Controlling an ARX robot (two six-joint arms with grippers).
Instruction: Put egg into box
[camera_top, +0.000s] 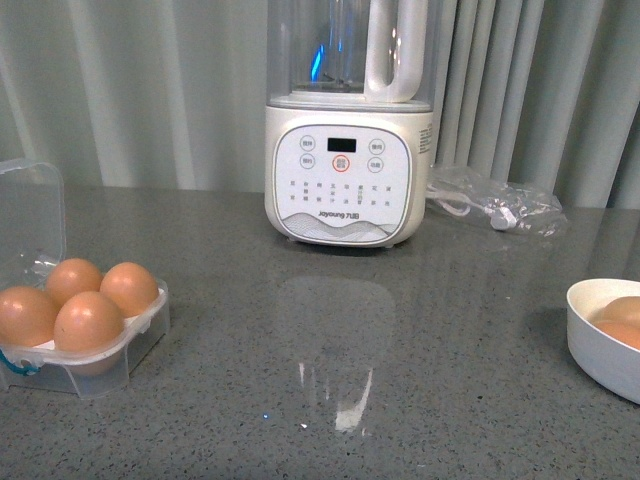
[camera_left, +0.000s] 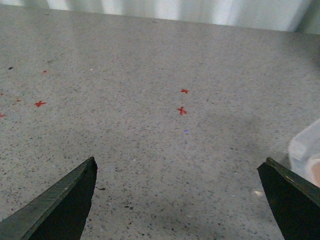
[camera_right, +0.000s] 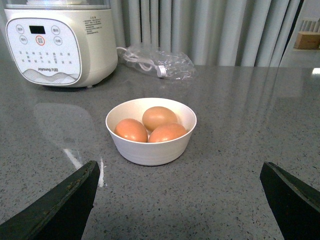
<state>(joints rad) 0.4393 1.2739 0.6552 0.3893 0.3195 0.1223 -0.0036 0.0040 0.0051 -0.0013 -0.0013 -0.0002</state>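
Right wrist view: my right hand (camera_right: 178, 164) is spread wide and empty, just short of the bowl (camera_right: 125, 145). I would grip the nearest egg (camera_right: 167, 133) gently across its middle. My left hand (camera_left: 180, 160) is likewise spread, and the box (camera_top: 145, 330) stands on the worktop far left.

I see open table (camera_top: 420, 330) between the box (camera_top: 140, 335) at left and the bowl (camera_top: 592, 345) at right; the white appliance (camera_top: 345, 190) and bagged cord (camera_top: 500, 212) stand out of the way further back

- Grey speckled stone-look tabletop (camera_top: 450, 330), glossy; pale light glare nr centre.
- Grey-white pleated curtain (camera_top: 150, 90) across whole bkgd.
- Small red star-shaped marks (camera_left: 182, 110) on tabletop, left wrist view.
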